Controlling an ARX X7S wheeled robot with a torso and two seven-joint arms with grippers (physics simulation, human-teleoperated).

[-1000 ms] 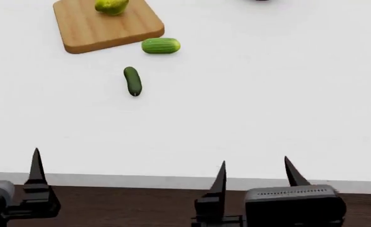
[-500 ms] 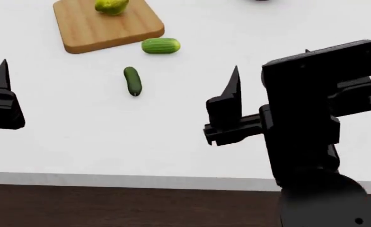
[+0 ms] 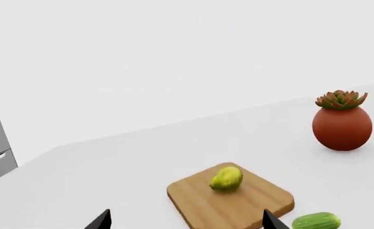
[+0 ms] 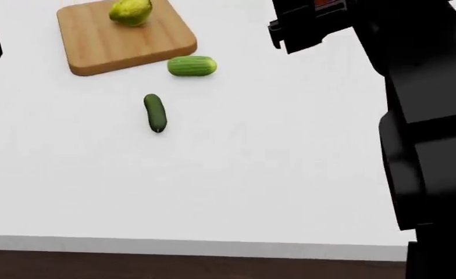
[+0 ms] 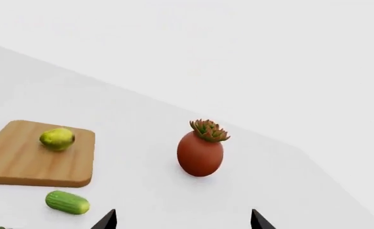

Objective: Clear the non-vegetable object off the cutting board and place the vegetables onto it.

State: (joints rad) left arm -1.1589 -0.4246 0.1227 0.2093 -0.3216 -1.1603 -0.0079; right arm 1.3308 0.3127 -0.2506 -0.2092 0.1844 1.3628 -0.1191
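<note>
Sitting on board (image 4: 116, 40): yellow-green speckled pear (image 4: 130, 11), on its side

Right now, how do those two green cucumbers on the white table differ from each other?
The plump cucumber is light green, short and thick; the slim cucumber is dark green and narrower. The plump cucumber lies crosswise, right beside the cutting board's near edge; the slim cucumber points lengthwise toward the robot, farther from the board. Both rest on the white table, off the board, untouched by either tool.
</note>
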